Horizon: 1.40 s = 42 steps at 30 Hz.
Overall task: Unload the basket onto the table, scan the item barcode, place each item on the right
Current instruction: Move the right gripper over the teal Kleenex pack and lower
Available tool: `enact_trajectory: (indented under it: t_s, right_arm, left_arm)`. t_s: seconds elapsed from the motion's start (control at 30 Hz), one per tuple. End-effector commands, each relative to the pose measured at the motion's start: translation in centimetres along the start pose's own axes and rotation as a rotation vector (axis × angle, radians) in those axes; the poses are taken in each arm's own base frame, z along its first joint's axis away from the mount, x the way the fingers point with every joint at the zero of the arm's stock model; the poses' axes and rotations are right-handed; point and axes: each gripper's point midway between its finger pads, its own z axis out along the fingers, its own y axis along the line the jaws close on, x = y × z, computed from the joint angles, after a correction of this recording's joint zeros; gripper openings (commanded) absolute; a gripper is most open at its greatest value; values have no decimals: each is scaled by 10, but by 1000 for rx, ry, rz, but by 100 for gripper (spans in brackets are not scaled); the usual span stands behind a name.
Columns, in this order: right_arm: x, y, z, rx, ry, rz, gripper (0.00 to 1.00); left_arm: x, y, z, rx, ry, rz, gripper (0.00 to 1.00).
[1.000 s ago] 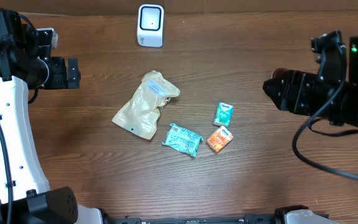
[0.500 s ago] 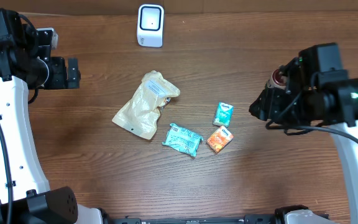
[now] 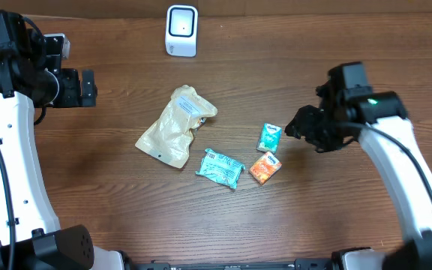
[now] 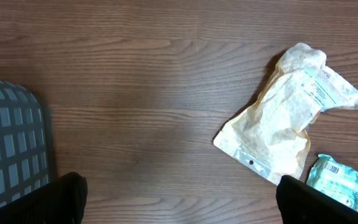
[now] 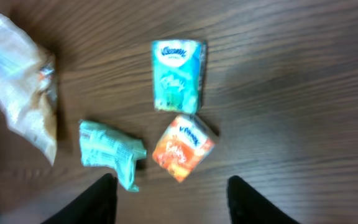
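Dark wood grain runs across the desk [image 3: 88, 187], and at the top edge of the overhead view we see a white scanner [image 3: 181, 30], well apart from everything else. Four items lie near the middle. A crumpled beige pouch [image 3: 175, 126] lies flat, with a crinkled teal packet [image 3: 220, 167] just beside its lower corner. To the right of these are a teal tissue pack [image 3: 270, 137] and, just below it, an orange tissue pack [image 3: 265, 167]. The orange pack is turned at an angle, one corner close against the teal one, and we cannot tell whether they touch.

We find the right hand [image 3: 300, 129] just to the right of the teal tissue pack. In its wrist view its fingers [image 5: 104, 199] stand apart with nothing between them. Both tissue packs lie on the desk below, the orange one nearest the gap.

Our left hand [image 3: 87, 88] sits by the desk's left side, well apart from all the items. Its fingers [image 4: 64, 199] are spread wide and hold nothing.
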Motion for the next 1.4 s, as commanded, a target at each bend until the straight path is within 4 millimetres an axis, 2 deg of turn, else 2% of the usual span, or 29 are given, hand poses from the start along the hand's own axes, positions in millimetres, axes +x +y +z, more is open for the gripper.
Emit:
enact_trajectory:
  t_s: [0.0, 0.17, 0.3, 0.4, 0.6, 0.73, 1.37]
  right_arm:
    - [-6, -1, 29, -10, 58, 70, 48]
    - [-9, -4, 71, -22, 150, 98, 38]
    - [-7, -11, 97, -6, 209, 118, 37]
    - [-7, -13, 108, 0, 220, 118, 36]
    - [1, -13, 122, 20, 252, 107, 28]
    - [6, -21, 129, 84, 251, 85, 27]
    - [15, -31, 127, 140, 278, 81, 28]
  left_arm:
    - [1, -2, 3, 4, 9, 26, 100]
    - [0, -2, 3, 4, 9, 27, 100]
    - [1, -2, 3, 4, 9, 26, 100]
    - [1, -2, 3, 4, 9, 26, 100]
    - [1, -2, 3, 4, 9, 26, 100]
    - [1, -2, 3, 4, 9, 26, 100]
    - [0, -3, 3, 5, 9, 29, 100]
